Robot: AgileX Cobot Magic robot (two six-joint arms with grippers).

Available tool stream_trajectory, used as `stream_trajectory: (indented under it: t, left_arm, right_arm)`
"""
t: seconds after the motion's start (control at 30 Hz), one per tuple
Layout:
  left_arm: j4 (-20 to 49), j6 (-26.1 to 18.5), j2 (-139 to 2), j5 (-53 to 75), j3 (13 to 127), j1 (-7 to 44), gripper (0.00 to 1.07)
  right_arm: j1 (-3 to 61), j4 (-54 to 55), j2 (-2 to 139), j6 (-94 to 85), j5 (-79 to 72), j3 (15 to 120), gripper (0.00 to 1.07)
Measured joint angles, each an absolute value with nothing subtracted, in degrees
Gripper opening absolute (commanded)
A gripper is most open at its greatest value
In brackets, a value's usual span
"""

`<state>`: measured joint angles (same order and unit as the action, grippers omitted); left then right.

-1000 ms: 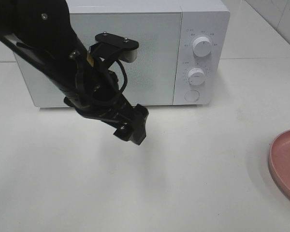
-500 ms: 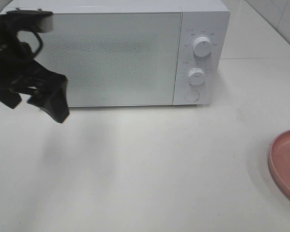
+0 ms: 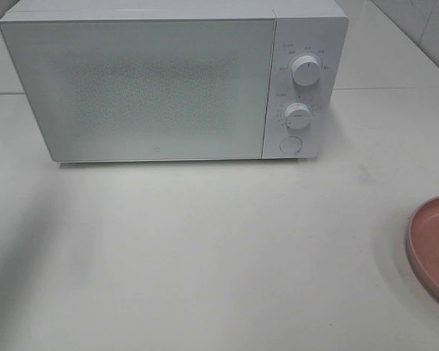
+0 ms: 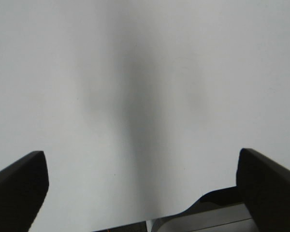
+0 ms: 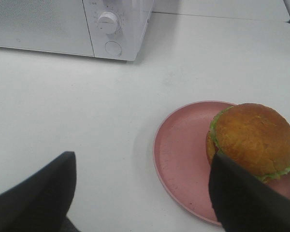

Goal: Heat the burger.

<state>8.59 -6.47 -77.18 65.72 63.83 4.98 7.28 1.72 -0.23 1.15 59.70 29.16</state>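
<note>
The left arm has cleared out of the high view: a moment ago it hung in front of the microwave (image 3: pixel 172 84), and now nothing stands between the camera and the closed door (image 3: pixel 135 88), with only a faint shadow left on the white tabletop (image 3: pixel 205 256). The left gripper (image 4: pixel 142 186) shows in its wrist view with its fingers (image 4: pixel 19 186) spread wide and nothing between them, looking down on bare tabletop.

The door is shut and the burger (image 5: pixel 253 140) is not inside. It sits on the pink plate (image 5: pixel 181 154), toward the plate's far side from the microwave, well apart from the oven on the robot's right. In the high view only the plate's rim shows at the right edge. The right gripper (image 5: pixel 142 193) hovers near the plate, fingers (image 5: pixel 38 191) parted and holding nothing, one fingertip overlapping the burger's edge in its wrist view; contact cannot be told.

With the left arm withdrawn and the door closed, the task appears barely begun: the door must open before the burger goes in.
</note>
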Motion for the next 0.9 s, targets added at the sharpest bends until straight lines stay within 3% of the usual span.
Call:
stream_trajectory:
  t: [0.07,0.43,0.9]
  left_arm:
    - [6.9,-6.5,-72.2,65.7,57.8,3.0,0.98]
    - [4.6,-6.5,-55.3,65.3,41.2,2.8,0.98]
    - [4.1,-6.5,-33.1,60.8,28.9,2.8,0.98]
  right_arm:
    - [7.3,1.7,-0.2,1.1,59.7,29.2,0.74]
    - [7.3,1.7,-0.2,1.1,59.7,29.2,0.74]
    - [7.3,1.7,-0.2,1.1,59.7,29.2,0.74]
